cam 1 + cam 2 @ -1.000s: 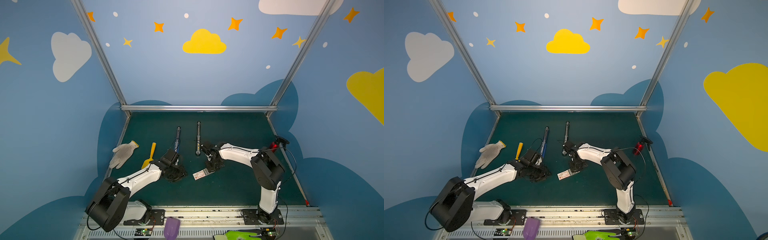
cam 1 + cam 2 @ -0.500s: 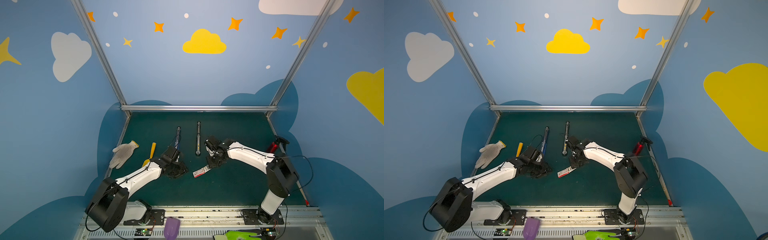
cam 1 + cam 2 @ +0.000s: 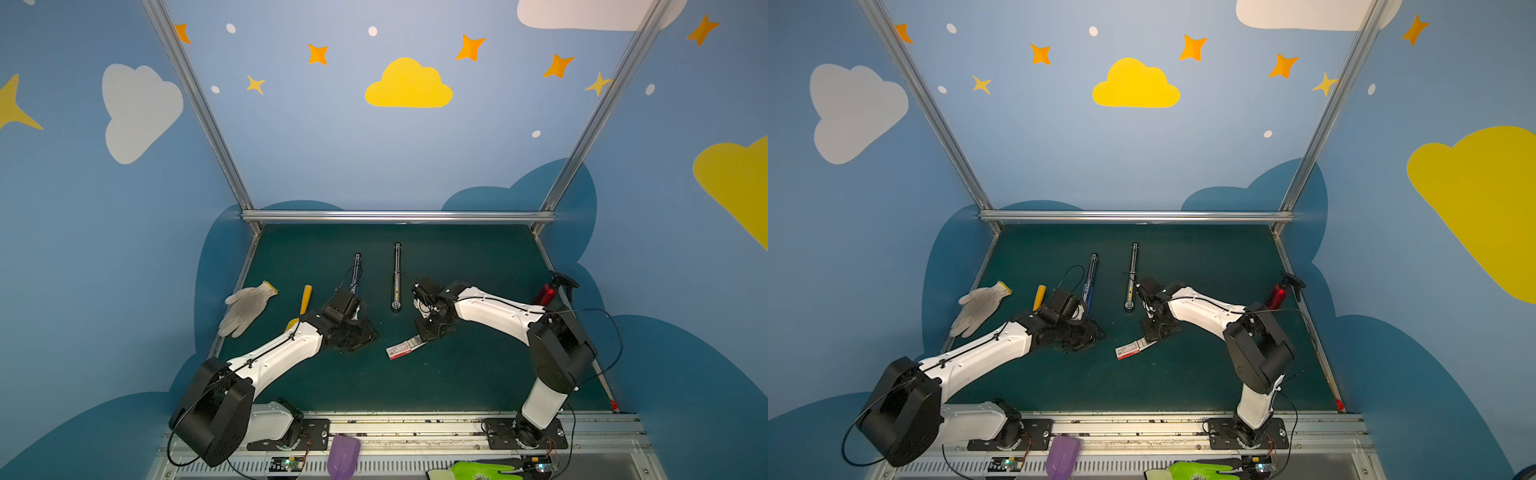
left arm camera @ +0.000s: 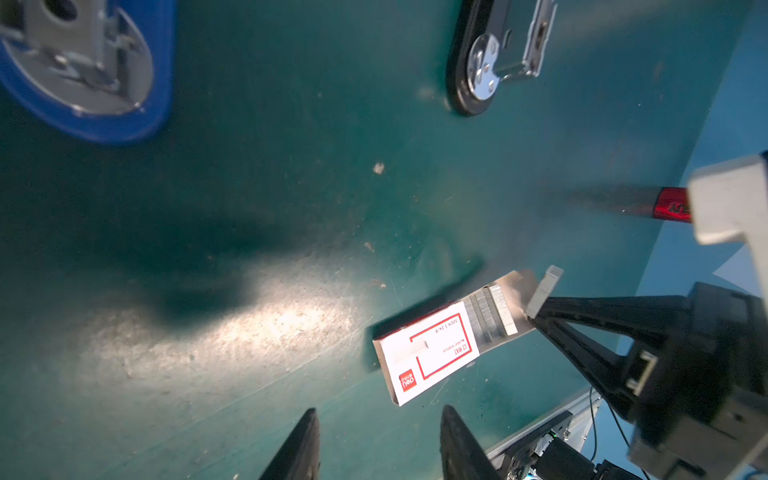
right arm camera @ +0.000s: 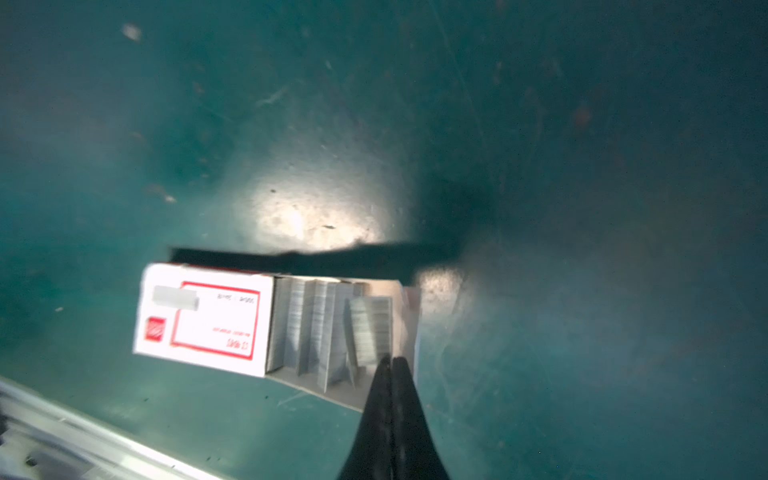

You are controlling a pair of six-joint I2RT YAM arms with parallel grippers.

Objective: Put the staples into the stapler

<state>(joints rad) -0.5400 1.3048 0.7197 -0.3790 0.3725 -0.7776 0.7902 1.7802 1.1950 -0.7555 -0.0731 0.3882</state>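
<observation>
1. The right hand [image 5: 392,360] is pinched fully together. Its tips grip one end of a strip of staples [image 4: 544,289], which stands tilted at the open end of the box's drawer.
2. The staple box [image 4: 428,353] is tipped up near the middle of the green table [image 3: 457,374]. Its sleeve is white with a red frame and a red mark. The drawer is slid partly out toward the right hand, and grey rows of staples [image 5: 307,328] sit in it.
3. The left hand [image 4: 379,409] has its fingers moderately apart with nothing between them. It sits low over the table to the left of the box, near it but not touching.
4. Farther back, two staplers lie opened out flat, side by side and apart. The blue stapler [image 3: 356,272] is behind the left hand, and the black stapler [image 3: 397,276] is behind the box. Neither hand touches them.
5. A white work glove [image 3: 245,305] and a yellow-handled tool [image 3: 305,297] lie by the table's left edge. A red bottle [image 3: 546,293] with a black top is at the right edge.
</observation>
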